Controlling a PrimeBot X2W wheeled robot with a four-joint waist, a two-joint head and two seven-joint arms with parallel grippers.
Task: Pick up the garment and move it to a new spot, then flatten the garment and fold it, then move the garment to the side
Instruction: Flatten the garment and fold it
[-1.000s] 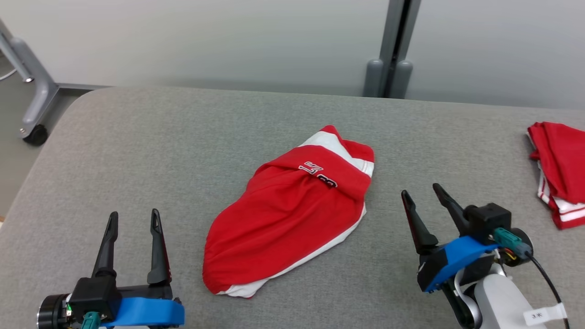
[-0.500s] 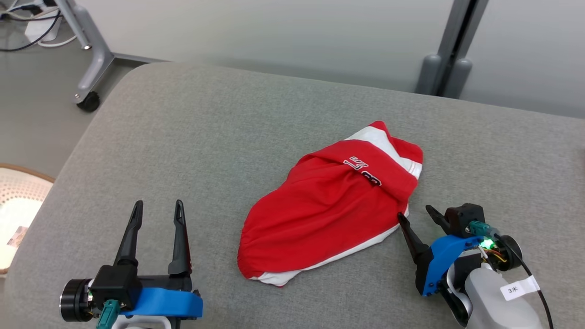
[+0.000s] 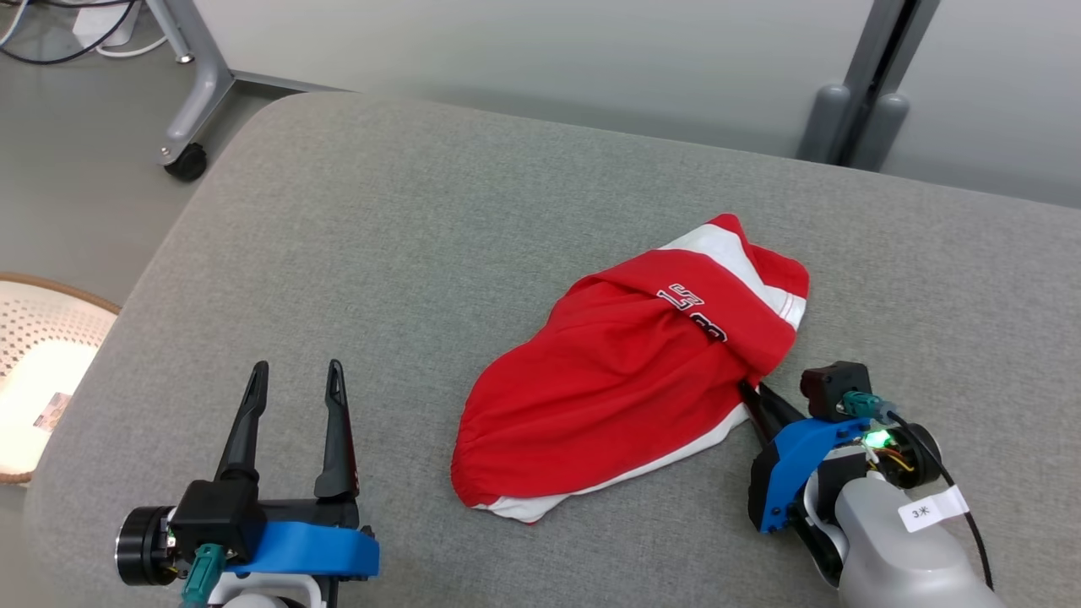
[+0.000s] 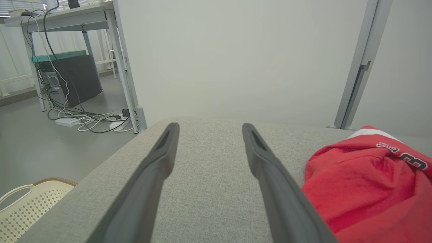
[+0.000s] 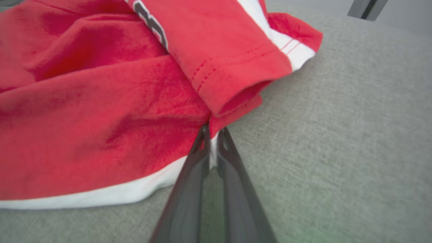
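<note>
The red and white garment (image 3: 625,397) lies bunched near the middle of the grey table (image 3: 405,219). We have our right gripper (image 5: 212,131) low at the garment's near right edge, jaws pinched together on the white hem beneath a folded red flap. Our left gripper (image 3: 296,376) sits well to the left of the cloth, jaws apart and holding nothing.

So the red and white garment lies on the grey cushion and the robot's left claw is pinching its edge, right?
No: the right gripper is pinching the edge of the garment, as the right wrist view shows; the left gripper stands open beside it. The garment does lie on the grey cushion.
</note>
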